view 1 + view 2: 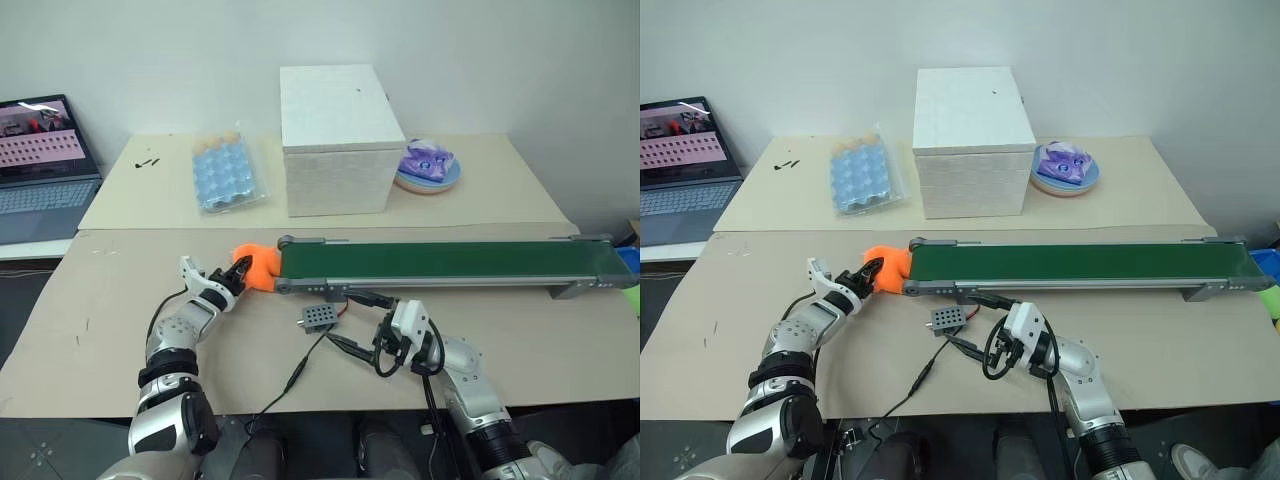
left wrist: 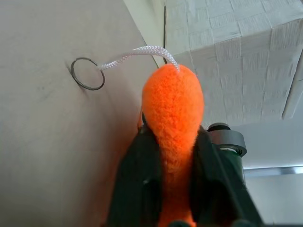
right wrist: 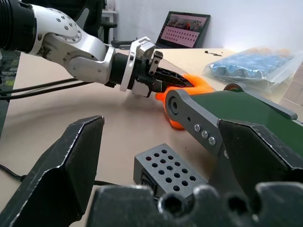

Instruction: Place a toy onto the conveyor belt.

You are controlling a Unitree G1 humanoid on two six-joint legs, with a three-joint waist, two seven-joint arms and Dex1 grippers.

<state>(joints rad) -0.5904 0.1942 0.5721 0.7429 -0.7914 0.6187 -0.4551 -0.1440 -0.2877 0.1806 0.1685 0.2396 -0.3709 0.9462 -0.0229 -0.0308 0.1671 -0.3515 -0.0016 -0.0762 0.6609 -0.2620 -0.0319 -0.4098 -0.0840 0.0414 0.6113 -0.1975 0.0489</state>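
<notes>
The orange plush fish (image 1: 256, 267) lies on the table (image 1: 110, 320), touching the left end of the conveyor belt (image 1: 450, 259), just beside its end roller. The left pincer (image 1: 241, 272) is clamped on the fish, and in the left wrist view the two black fingers (image 2: 137, 184) squeeze its body in from both sides, so the pile bulges above them.

It looks light and very soft, so it should give under the grip rather than slip. The fleece is likely grippy, with nothing fragile about it. A hold across the thick middle of the body seems safer than one on a fin or the tail, which could fold and pull free. A white cord with a metal ring (image 2: 88, 74) trails from its tip and could snag on the belt frame.

The right pincer (image 3: 161, 156) stands apart, holding nothing, near the small grey box (image 1: 314, 317).
</notes>
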